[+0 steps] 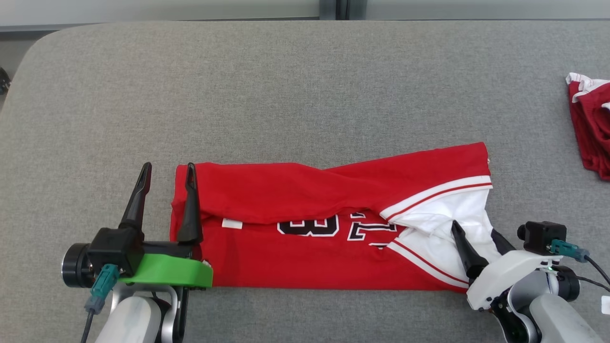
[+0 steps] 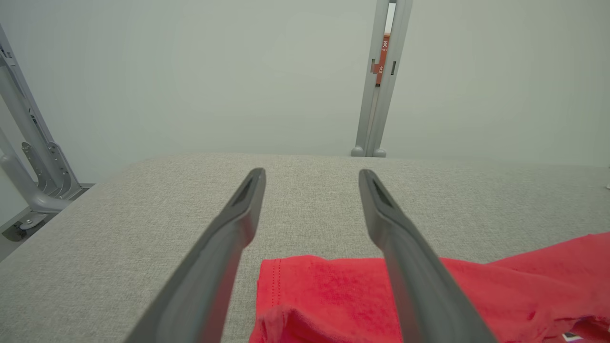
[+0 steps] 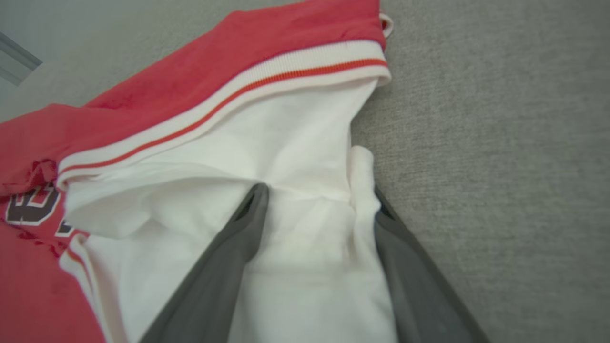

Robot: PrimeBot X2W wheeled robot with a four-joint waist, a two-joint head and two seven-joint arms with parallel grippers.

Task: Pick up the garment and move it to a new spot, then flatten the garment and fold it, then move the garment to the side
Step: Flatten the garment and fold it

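garment (image 1: pixel 286 190) shows a black 3; left pincer (image 1: pixel 168 166) gapes empty, right pincer (image 1: pixel 474 228) gapes astride white cloth.

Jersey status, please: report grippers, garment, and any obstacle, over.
Jersey folded lengthwise on table. Left gripper open, astride its left edge. Right gripper open, astride white fold. Other red garment far right, apart.

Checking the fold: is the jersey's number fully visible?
No, a folded-over flap of the jersey hides the upper half of the number.
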